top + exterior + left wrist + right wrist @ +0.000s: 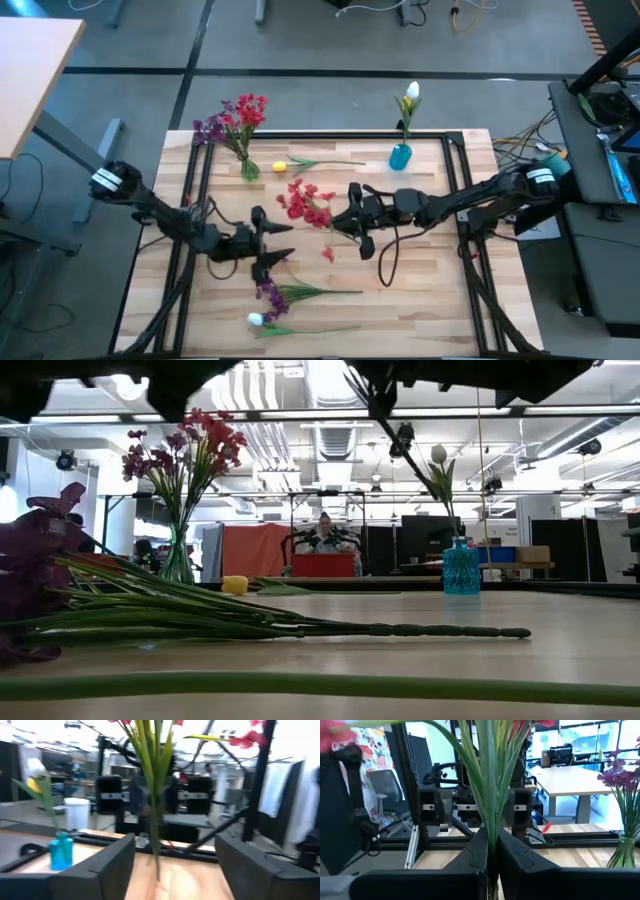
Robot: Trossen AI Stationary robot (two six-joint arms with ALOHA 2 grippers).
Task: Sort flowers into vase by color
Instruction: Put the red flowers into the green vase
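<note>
My right gripper (pixel 345 228) (pixel 492 855) is shut on a red flower (pixel 305 205) at the table's middle. My left gripper (pixel 285 246) (pixel 175 865) is open just left of it and faces it, with its stem (pixel 152 785) ahead of the fingers and apart from them. A clear vase (pixel 246 165) (pixel 178 555) at the far left holds red and purple flowers. A blue vase (pixel 400 156) (pixel 461 570) at the far edge holds a white tulip. A yellow tulip (pixel 281 167), a purple flower (pixel 270 292) and a white tulip (pixel 257 320) lie flat on the table. My right gripper pinches the red flower's bundle of green stem and leaves (pixel 491 827) between its two fingers. The fingers come level from the table's right side and lie across the stem. The flower stands upright in the hold, with its red heads above the fingers.
A black frame (pixel 330 134) runs around the wooden table top. The lying purple flower's long stem (pixel 300 625) and the white tulip's stem (pixel 300 685) stretch across the near part. Bare wood (pixel 420 290) lies at the near right. People sit in the room beyond.
</note>
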